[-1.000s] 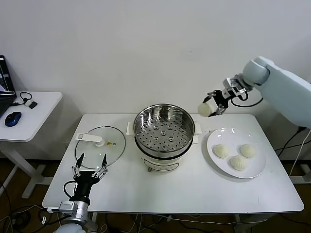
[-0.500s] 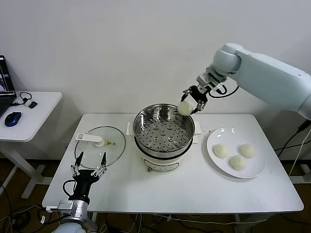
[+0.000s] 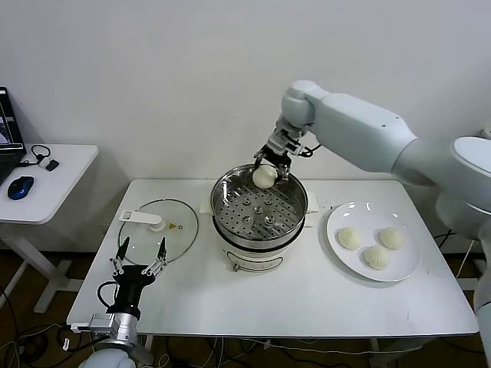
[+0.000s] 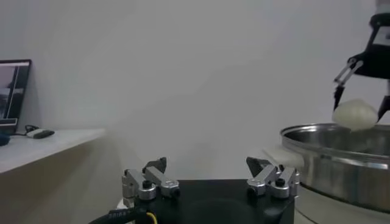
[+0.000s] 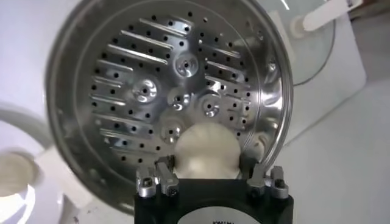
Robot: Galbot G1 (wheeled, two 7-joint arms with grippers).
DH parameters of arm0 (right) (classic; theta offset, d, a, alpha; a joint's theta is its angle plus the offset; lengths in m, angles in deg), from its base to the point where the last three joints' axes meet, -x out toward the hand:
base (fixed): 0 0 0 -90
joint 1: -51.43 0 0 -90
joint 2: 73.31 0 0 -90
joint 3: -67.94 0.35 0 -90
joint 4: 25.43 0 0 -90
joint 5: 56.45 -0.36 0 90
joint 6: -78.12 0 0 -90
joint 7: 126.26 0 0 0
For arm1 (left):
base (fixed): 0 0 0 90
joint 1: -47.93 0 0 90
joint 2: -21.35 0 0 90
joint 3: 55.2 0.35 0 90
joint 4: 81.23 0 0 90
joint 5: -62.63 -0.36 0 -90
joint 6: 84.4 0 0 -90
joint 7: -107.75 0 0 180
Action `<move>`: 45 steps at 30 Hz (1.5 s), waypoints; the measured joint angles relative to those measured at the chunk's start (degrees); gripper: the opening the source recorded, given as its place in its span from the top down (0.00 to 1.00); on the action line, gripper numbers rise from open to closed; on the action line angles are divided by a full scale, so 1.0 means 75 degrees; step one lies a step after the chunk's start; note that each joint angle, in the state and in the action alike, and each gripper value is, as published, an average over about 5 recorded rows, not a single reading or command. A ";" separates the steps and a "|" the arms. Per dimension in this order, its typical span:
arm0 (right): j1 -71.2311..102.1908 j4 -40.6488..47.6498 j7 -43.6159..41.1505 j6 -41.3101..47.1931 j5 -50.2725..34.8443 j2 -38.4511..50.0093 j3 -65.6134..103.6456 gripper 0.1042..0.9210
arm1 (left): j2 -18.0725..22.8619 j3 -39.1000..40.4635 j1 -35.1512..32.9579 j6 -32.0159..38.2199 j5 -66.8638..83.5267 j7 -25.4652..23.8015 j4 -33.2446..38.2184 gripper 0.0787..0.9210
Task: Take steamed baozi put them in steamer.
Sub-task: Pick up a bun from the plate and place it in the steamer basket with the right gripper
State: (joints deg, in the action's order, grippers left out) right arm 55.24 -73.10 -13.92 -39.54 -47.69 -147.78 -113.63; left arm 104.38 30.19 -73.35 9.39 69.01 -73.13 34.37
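White table point(image 3: 307, 307) stands before a plain white wall, and a smaller side desk point(image 3: 57, 180) with a blue mouse point(image 3: 21, 187) is off its left edge.

Nearest, at the front left corner, the left gripper point(image 3: 140, 261) is parked with its fingers spread wide apart and nothing between them. The left wrist view shows this clearly: two finger bases point(image 4: 149, 181) apart, only air in the gap.

Just behind it, near the left edge, a flat glass lid point(image 3: 157, 231) lies on the table. On the right side a white plate point(image 3: 349, 264) carries three steamed baozi point(image 3: 350, 238), close together.

In the middle of the table sits the steamer point(image 3: 259, 205), its steel pot on a white base, with the perforated tray point(image 5: 152, 91) bare inside.

Farthest, over the back rim of the pot, the right gripper point(image 3: 268, 172) holds the fourth baozi point(image 3: 264, 176), with its fingers closed on both sides of the bun. The head view does not tell whether the bun touches the tray. The right wrist view looks straight down past the bun point(image 5: 206, 152) into the pot. The left wrist view, from the side, shows the bun point(image 4: 355, 114) hanging at the level of the pot's rim point(image 4: 335, 137), partly above it.
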 measured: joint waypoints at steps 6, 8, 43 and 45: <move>0.0368 0.0511 0.0089 -0.0531 0.0900 -0.0395 0.0427 0.29 | -0.0065 -0.0050 -0.0063 0.0031 0.0049 0.0021 -0.0010 0.12; 0.0470 0.0638 0.0113 -0.0665 0.1145 -0.0492 0.0551 0.29 | -0.0088 -0.0077 -0.0092 0.0049 0.0078 0.0026 -0.0028 0.12; 0.0816 0.0893 0.0077 -0.1206 0.1894 -0.0657 0.1064 0.12 | -0.0145 -0.0212 0.0005 -0.0033 0.0300 0.0045 -0.0055 0.12; 0.0617 0.0613 0.0006 -0.1035 0.1490 -0.0465 0.0856 0.12 | -0.0142 -0.0201 -0.0007 -0.0034 0.0314 0.0048 -0.0053 0.12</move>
State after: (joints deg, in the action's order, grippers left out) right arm 59.87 -68.50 -13.88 -47.30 -36.52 -151.27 -107.21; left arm 103.32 28.68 -73.40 9.14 71.36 -72.77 33.97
